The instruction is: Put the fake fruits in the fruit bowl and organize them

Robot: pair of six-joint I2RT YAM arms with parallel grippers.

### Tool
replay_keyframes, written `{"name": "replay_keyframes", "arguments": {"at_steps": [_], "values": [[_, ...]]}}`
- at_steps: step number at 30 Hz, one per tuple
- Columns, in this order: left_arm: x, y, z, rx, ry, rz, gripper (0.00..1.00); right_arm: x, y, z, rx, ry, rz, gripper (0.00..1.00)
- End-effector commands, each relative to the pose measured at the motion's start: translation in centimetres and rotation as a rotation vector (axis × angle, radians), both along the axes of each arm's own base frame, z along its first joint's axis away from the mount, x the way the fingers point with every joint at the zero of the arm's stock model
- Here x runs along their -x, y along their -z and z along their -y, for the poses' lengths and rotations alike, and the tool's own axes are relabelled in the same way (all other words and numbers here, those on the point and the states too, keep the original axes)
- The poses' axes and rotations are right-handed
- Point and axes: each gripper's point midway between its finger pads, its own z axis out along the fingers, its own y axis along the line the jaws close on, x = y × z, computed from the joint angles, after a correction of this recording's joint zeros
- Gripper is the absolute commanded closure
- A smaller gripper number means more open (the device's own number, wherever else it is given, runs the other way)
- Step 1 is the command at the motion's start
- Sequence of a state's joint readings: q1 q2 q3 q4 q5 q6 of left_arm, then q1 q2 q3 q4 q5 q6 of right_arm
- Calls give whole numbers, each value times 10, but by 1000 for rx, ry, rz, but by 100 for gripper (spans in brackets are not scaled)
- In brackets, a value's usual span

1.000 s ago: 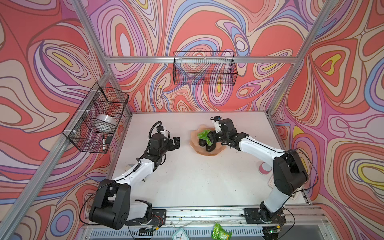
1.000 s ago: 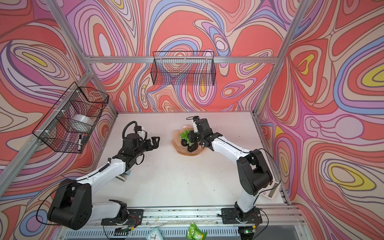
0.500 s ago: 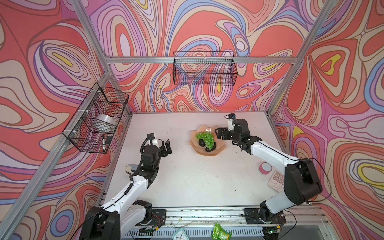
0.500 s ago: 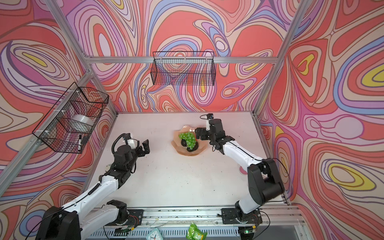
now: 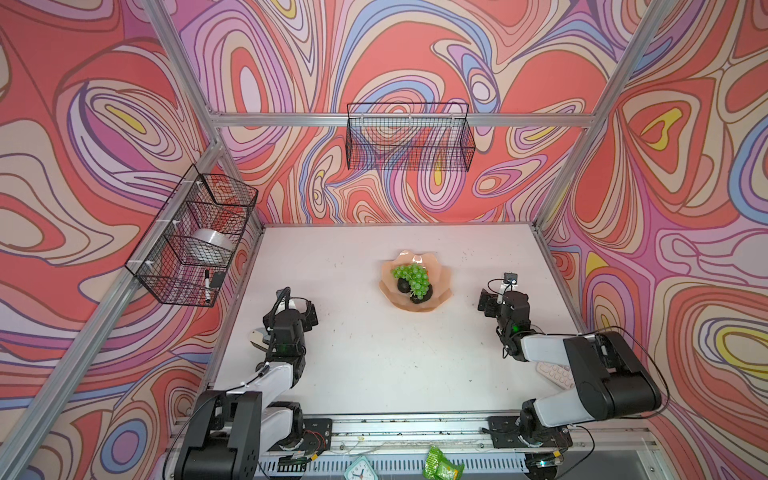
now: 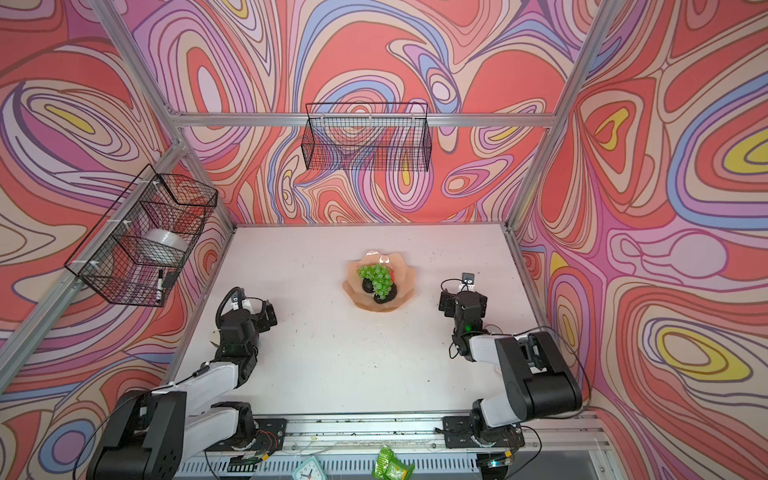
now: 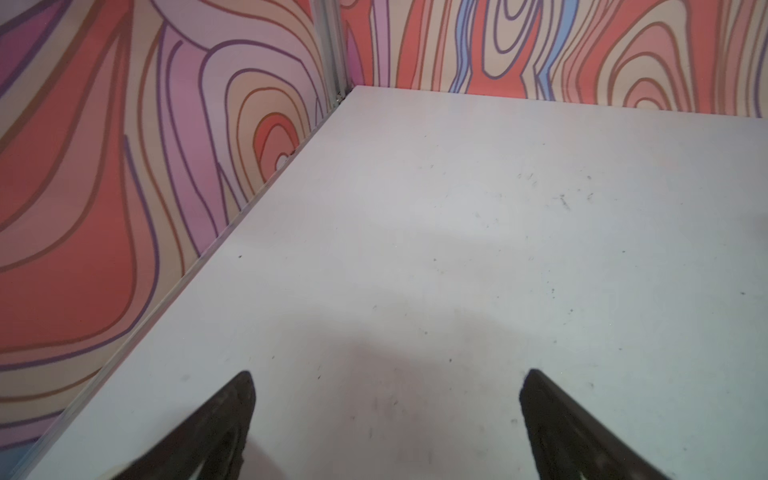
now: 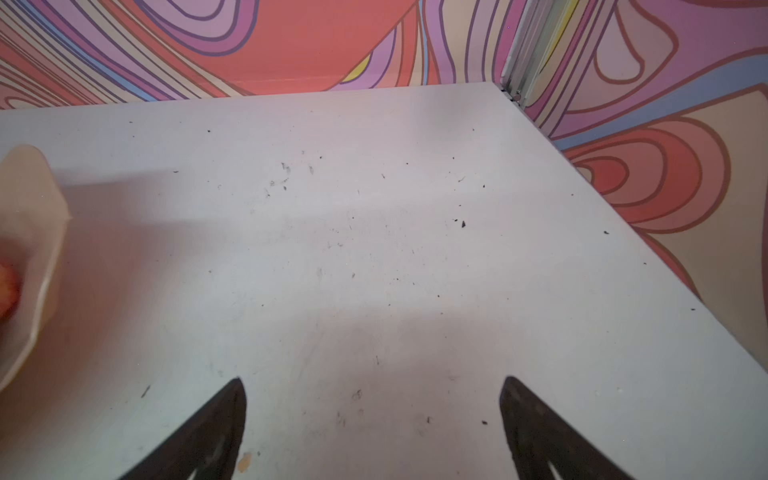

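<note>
task judged at its closing step: the grapes (image 5: 411, 277), two avocados (image 5: 402, 286) and the red fruit (image 6: 391, 275) all lie inside the fruit bowl (image 5: 442, 284), with the grapes draped over the avocados. no fruit is seen loose on the surface (image 5: 374, 353). the left end effector (image 7: 389, 374) and right end effector (image 8: 372, 380) both stand with jaws wide apart and empty. each is well apart from the bowl, one on either side. the next move, if any, calls only for a tidier spread.
</note>
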State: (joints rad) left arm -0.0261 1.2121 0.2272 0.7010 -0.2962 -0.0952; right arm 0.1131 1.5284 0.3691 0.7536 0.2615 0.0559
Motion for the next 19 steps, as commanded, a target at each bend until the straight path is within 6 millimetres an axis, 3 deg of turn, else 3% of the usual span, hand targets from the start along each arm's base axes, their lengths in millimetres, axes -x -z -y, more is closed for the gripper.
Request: {"name": "replay_keyframes", "arguments": {"at_steps": [1,4,5,7,13,15,17,19], "values": [[-30,-16,10,-2,77,66,0,-29,-37,1,21,-54,183,2],[-48,14,13,27,99,35,0,-34,-19,9,-9,-42,184,2],[-54,6,21,-5,136,75,0,-33,-16,11,-20,-36,159,1],[-51,11,14,17,85,-8,0,-34,-18,12,-20,-41,174,2],[-52,12,12,2,75,26,0,-42,-11,15,-17,-20,115,2],[-51,12,13,5,77,15,0,-34,-17,12,-6,-34,159,2],[-52,13,15,2,94,16,0,-44,-7,6,-28,-76,85,2],[-54,13,20,3,125,13,0,-42,-12,13,-51,-69,119,2]]}}
